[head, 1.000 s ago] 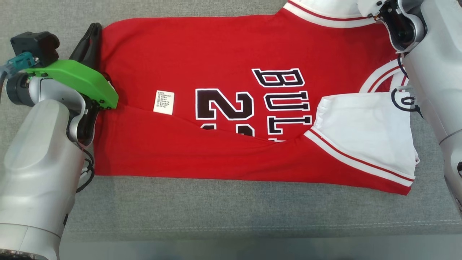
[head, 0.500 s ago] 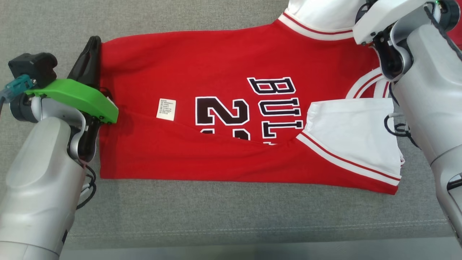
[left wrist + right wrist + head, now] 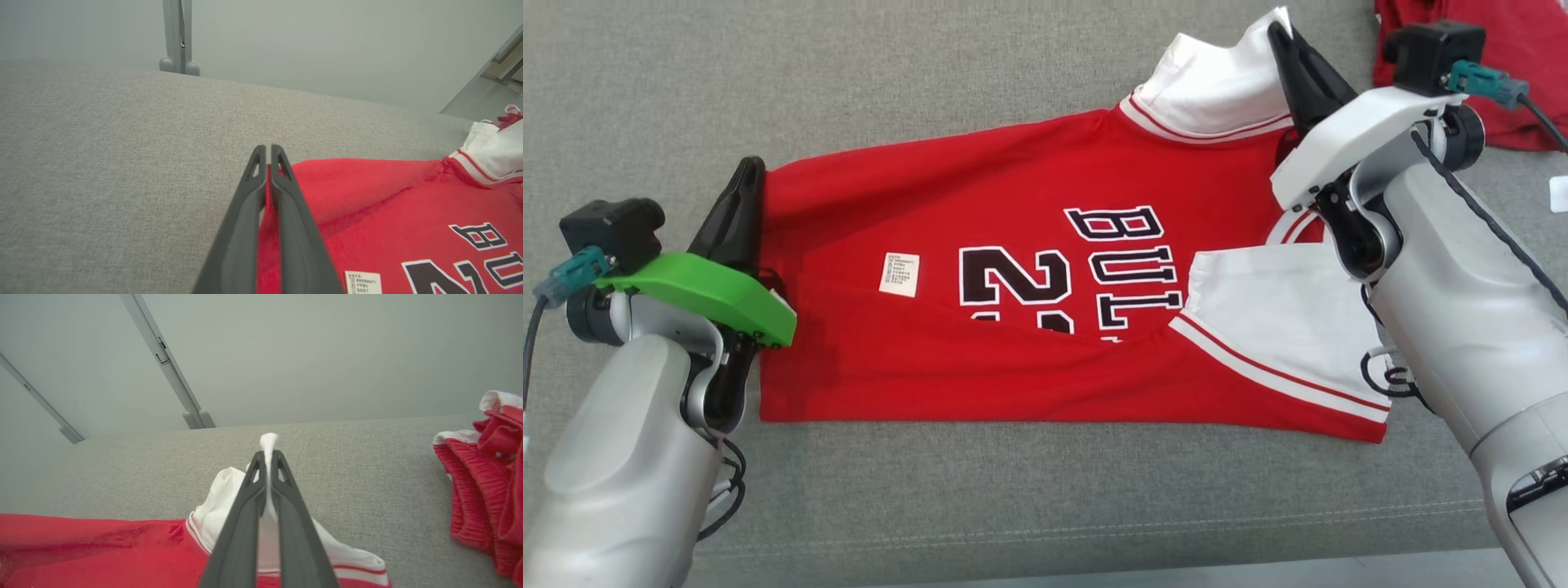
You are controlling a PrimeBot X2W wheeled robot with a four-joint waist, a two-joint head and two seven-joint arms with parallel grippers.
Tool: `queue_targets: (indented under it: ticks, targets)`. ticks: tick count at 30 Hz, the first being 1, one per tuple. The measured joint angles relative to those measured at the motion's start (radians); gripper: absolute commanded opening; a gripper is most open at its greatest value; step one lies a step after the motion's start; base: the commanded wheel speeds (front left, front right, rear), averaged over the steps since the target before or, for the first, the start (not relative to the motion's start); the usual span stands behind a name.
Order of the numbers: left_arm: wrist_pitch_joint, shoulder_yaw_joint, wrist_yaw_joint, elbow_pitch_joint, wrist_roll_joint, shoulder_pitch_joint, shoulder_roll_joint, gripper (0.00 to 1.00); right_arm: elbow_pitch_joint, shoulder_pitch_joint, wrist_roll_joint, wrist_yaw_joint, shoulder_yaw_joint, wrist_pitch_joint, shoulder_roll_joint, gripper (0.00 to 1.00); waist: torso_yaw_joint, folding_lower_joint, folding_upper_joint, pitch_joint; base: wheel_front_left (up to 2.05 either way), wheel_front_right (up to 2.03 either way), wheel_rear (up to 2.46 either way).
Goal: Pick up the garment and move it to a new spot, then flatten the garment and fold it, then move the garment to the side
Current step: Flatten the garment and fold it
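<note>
The garment is a red jersey with black lettering and white sleeves, lying sideways on the grey cushion with its near part folded over. My left gripper is shut on the jersey's left hem, and red cloth shows between the closed fingers in the left wrist view. At the far right, my right gripper is shut on the white sleeve, which it holds a little raised. In the right wrist view the white cloth pokes out past the fingertips of that gripper.
Another red garment lies bunched at the far right of the cushion, also in the right wrist view. A small white tag sits at the right edge. The cushion's front seam runs along the bottom. Grey posts stand behind.
The head camera has moved, so the whole picture sits lower and more of my right gripper has come into view. Both grippers keep their hold. The white sleeve now stands raised.
</note>
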State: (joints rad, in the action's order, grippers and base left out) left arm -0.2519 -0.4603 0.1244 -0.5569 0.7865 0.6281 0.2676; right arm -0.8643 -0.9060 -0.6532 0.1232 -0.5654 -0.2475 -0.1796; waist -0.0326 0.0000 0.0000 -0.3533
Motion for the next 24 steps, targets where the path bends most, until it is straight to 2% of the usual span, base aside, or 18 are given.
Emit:
queue_targets:
  ticks: [12,24]
  targets:
    - [0.0,0.011,0.0,0.026,0.019,-0.134,0.029,0.0,0.104,0.156,-0.088,0.0,-0.048,-0.004,-0.068,0.0,0.01,0.0,0.0,0.093,0.0,0.0,0.0]
    - [0.0,-0.003,0.0,0.051,0.02,-0.193,0.04,0.0,0.221,0.248,-0.124,0.0,-0.07,-0.004,-0.133,0.0,0.026,0.0,0.0,0.12,0.0,0.0,0.0]
